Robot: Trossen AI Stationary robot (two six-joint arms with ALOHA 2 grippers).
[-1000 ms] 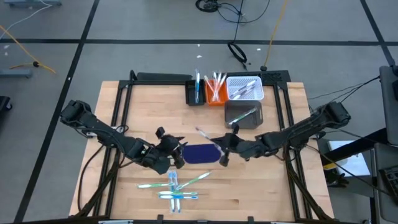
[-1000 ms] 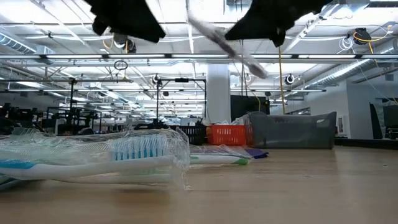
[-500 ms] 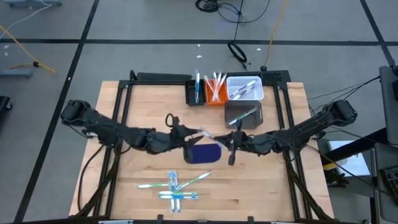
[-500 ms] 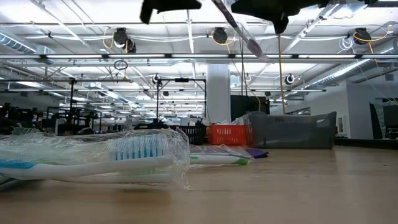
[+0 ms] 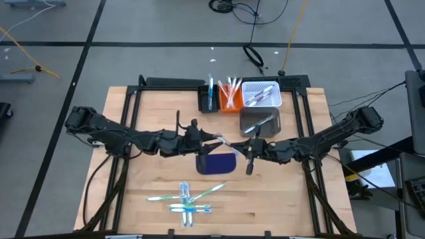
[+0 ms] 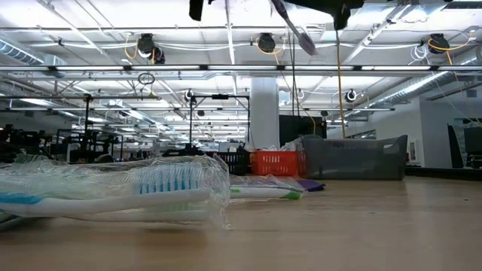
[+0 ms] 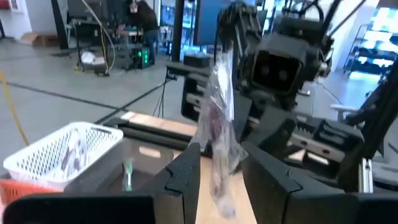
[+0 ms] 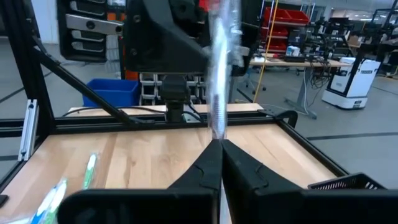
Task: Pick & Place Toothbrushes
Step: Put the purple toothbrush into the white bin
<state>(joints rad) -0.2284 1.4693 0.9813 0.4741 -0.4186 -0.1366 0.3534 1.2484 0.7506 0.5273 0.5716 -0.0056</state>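
Above the table's middle, the right hand (image 5: pixel 247 150) pinches a wrapped toothbrush (image 5: pixel 220 141) by one end, fingers fully closed, presenting it for what looks like a hand-over. Facing it, the left hand (image 5: pixel 204 137) brackets the wrapper with fingers parted, not visibly gripping. More toothbrushes (image 5: pixel 188 198) lie below both hands.

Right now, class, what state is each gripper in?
Left gripper: fingers open around the wrapped toothbrush.
Right gripper: shut on the wrapped toothbrush.
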